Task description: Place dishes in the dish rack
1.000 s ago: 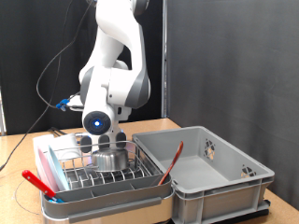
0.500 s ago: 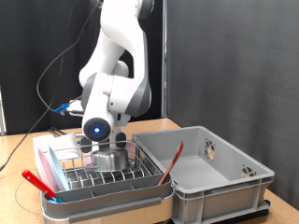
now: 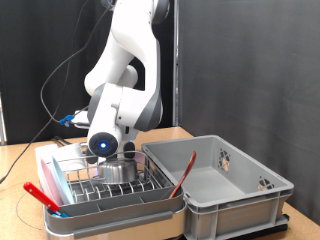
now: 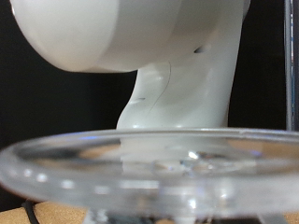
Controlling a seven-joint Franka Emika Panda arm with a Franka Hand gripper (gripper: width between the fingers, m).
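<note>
While the arm [image 3: 120, 90] bends down over the rack [image 3: 110, 185], its claw [image 3: 108, 158] sits well above and behind the rack. From the exterior view the fingers are hidden behind the wrist housing, so I cannot tell whether the claw is wide or narrow, or whether it grips anything.

Seen through the wrist view, a clear glass piece [image 4: 149, 173] fills the lower half of the frame very close to the lens, its round rim running from edge to edge. Behind it stand the white arm link [image 4: 173, 89] and a dark backdrop. No finger shows in that view, so contact between the claw and the glass cannot be judged.

Inside the rack the steel bowl rests roughly in the middle, on the wires. The rack sits in a grey tray [image 3: 115, 215] on the bench [image 3: 25, 165]. At the rack's front corner, toward the exterior view's left, lies a red utensil [image 3: 42, 194], angled along the tray's edge.

Just beside the rack, toward the exterior view's right, stands a large grey crate [image 3: 225, 190], touching or nearly touching the tray. A thin red stick [image 3: 183, 175] leans in the rack's utensil holder, at the end nearest the crate.

Behind the rack hangs a black curtain [image 3: 240, 70], and cables [image 3: 55, 90] trail down past the arm toward the exterior view's left.
</note>
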